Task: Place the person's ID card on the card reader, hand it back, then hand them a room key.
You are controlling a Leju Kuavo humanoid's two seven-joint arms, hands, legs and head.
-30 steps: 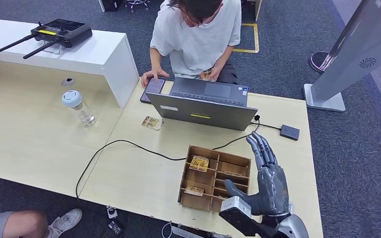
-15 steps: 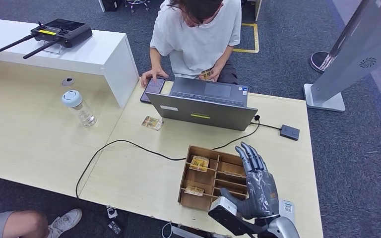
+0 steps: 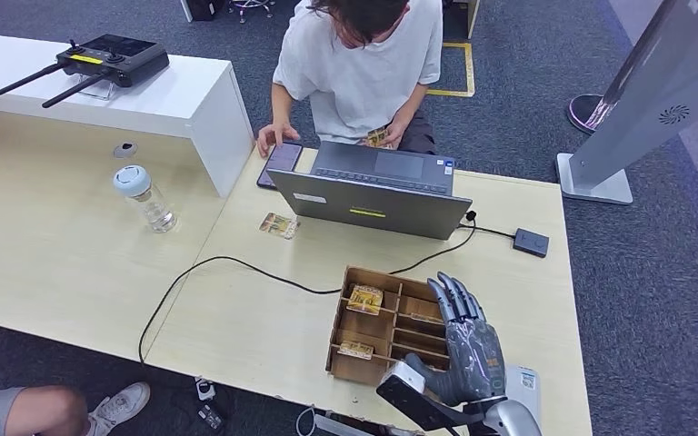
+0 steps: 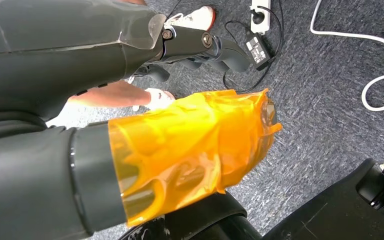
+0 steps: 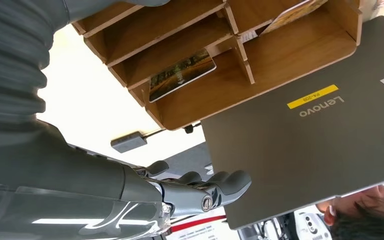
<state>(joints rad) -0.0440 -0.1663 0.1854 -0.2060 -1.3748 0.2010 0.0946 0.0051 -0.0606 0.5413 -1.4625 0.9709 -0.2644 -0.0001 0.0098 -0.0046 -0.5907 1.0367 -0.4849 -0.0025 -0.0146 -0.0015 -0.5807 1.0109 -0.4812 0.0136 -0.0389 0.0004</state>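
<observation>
The right hand [image 3: 468,350] is held flat over the wooden organizer's [image 3: 392,325] right side, fingers straight, nothing gripped. Left hand's [image 4: 190,150] grip can't be made out.

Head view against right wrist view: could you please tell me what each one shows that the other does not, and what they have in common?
Only the head view takes in the water bottle, the phone under the person's hand, the loose card on the table and the black cable. Only the right wrist view shows the laptop's lid lettering up close. Both show the wooden tray, a card in one compartment, the laptop, the small black box and the right hand, open and holding nothing.
</observation>
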